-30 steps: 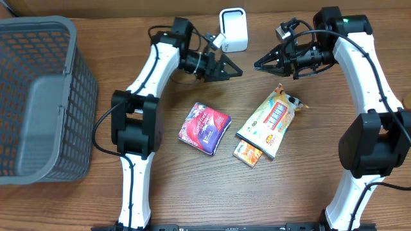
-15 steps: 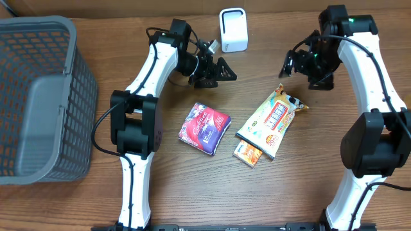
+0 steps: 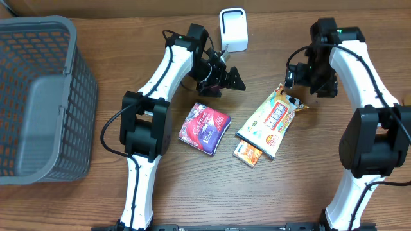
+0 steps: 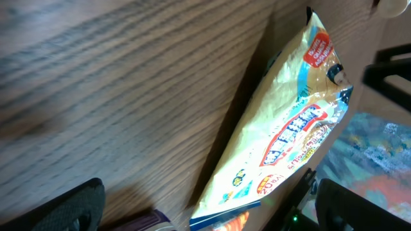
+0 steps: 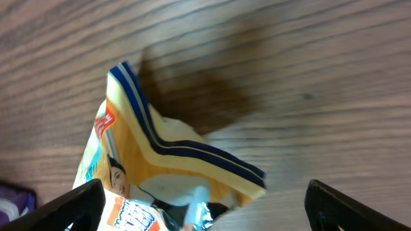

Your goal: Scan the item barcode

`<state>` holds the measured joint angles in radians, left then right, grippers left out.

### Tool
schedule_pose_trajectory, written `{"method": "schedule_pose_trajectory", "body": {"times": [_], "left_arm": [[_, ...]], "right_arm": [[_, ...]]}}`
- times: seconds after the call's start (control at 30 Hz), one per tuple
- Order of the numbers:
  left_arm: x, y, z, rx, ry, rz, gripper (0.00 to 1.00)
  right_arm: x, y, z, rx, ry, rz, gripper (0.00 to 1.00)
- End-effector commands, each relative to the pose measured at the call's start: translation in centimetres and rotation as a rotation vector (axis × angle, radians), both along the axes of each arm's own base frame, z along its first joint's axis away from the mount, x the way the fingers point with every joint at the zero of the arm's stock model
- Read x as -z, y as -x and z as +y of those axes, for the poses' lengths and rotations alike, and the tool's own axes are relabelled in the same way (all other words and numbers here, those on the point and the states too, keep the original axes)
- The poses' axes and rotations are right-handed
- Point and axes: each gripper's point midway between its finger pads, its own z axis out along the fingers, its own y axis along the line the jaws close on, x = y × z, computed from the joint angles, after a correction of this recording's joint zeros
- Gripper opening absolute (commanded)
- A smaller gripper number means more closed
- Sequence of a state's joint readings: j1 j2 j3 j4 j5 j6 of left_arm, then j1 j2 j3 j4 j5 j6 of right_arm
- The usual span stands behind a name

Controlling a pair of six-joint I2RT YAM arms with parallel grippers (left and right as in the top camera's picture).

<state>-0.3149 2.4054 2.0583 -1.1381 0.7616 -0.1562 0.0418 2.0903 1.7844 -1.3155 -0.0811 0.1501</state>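
Observation:
A white scanner (image 3: 233,29) stands at the table's back edge. Three items lie in the middle: a long yellow snack packet (image 3: 271,122), a purple packet (image 3: 204,128) and a small orange packet (image 3: 248,154). No barcode shows on their upper faces. My left gripper (image 3: 232,80) hangs open between the scanner and the purple packet, empty; in its wrist view the yellow packet (image 4: 282,135) lies ahead of it. My right gripper (image 3: 293,78) is open and points down over the yellow packet's crumpled top end (image 5: 173,160), which sits below its fingers (image 5: 70,208) without being gripped.
A large grey mesh basket (image 3: 38,96) fills the left side of the table. The purple packet's corner (image 4: 154,222) and the orange packet (image 4: 234,221) show at the bottom of the left wrist view. Bare wood lies along the front edge.
The right arm has swung from pointing left near the scanner to pointing down over the yellow packet's top end. The left gripper has moved slightly nearer the packets.

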Motion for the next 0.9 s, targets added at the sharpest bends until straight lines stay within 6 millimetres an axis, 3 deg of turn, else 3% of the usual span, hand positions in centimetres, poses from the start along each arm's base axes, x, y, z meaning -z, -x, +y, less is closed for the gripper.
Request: {"method": "schedule_pose_trajectory", "body": {"times": [0.0,0.3,0.5,0.6,0.67,0.7,0.77,0.8,0.87], "left_arm": [[0.5,0.1,-0.3,0.008,-0.025,0.000,0.97],[0.7,0.3,-0.3,0.011,-0.044,0.005,0.98],[0.7,0.4,-0.4,0.014,-0.044,0.005,0.99],[0.7,0.4,-0.4,0.014,-0.044,0.007,0.99],[0.7,0.5,-0.3,0.014,-0.046,0.010,0.99],[0.7,0.5,-0.3,0.014,-0.046,0.012,0.99],[0.7,0.5,-0.3,0.014,-0.046,0.012,1.00],[0.7,0.5,-0.3,0.014,-0.046,0.012,1.00],[0.7,0.5,-0.3,0.014,-0.046,0.013,1.00]], "right_arm": [[0.4,0.3,1.6,-0.149,-0.094,-0.016,1.00],[2.2,0.4,-0.2,-0.144,-0.138,-0.025,1.00],[2.7,1.3,3.3,-0.293,-0.405,-0.079,1.00],[3.5,1.8,3.6,-0.294,-0.419,-0.073,0.98],[3.9,2.1,3.6,-0.285,-0.421,-0.061,0.89],[4.0,2.4,3.7,-0.274,-0.424,-0.049,0.77],[4.0,2.6,3.7,-0.273,-0.425,-0.041,0.63],[4.0,2.6,3.7,-0.272,-0.425,-0.039,0.52],[4.0,2.6,3.7,-0.260,-0.425,-0.035,0.20]]}}
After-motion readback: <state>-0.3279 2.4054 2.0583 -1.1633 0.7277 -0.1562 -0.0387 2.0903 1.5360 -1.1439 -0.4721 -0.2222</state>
